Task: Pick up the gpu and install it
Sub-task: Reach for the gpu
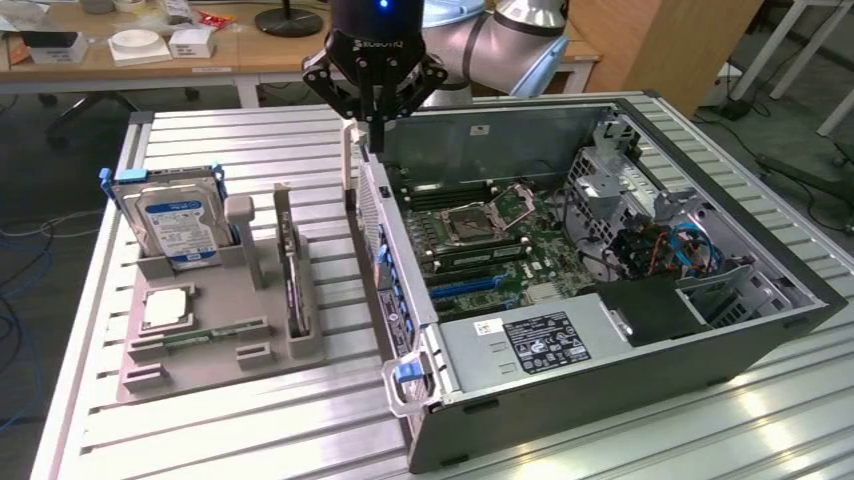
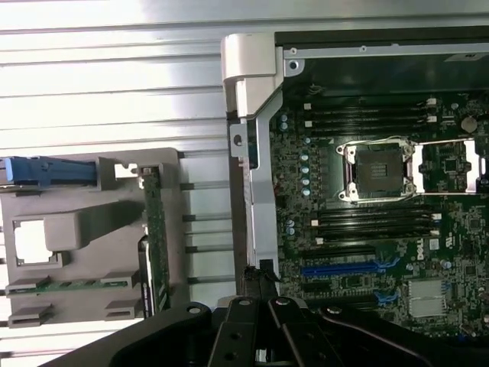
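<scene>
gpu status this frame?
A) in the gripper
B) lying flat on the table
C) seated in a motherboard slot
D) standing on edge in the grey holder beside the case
D: the gpu stands on edge in a slot of the grey holder, to the exterior view's left of the case. The gripper hangs over the case's wall facing the holder, apart from the gpu.

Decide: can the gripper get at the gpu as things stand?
Probably yes. The gpu stands on edge in the holder with its top bare and nothing over it; the gripper hangs above the case wall nearby.
</scene>
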{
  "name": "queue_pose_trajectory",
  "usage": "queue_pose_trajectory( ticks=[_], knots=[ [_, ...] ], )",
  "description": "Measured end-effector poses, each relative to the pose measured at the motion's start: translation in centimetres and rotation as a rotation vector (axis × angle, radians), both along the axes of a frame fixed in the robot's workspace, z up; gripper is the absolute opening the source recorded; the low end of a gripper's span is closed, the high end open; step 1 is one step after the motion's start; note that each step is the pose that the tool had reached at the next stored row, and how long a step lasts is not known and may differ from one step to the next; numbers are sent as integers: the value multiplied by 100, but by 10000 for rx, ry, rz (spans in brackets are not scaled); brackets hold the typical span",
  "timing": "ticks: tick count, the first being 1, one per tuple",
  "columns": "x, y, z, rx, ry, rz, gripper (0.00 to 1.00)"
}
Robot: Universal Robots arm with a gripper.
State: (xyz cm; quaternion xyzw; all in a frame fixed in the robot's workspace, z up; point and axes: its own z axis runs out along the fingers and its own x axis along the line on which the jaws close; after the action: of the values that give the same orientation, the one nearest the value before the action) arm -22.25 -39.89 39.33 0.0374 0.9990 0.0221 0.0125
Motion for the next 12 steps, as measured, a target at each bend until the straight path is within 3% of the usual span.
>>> queue_pose_trajectory(
  ticks=[12],
  knots=[
    [-198, 0, 0, 0, 0, 0, 10]
  ],
)
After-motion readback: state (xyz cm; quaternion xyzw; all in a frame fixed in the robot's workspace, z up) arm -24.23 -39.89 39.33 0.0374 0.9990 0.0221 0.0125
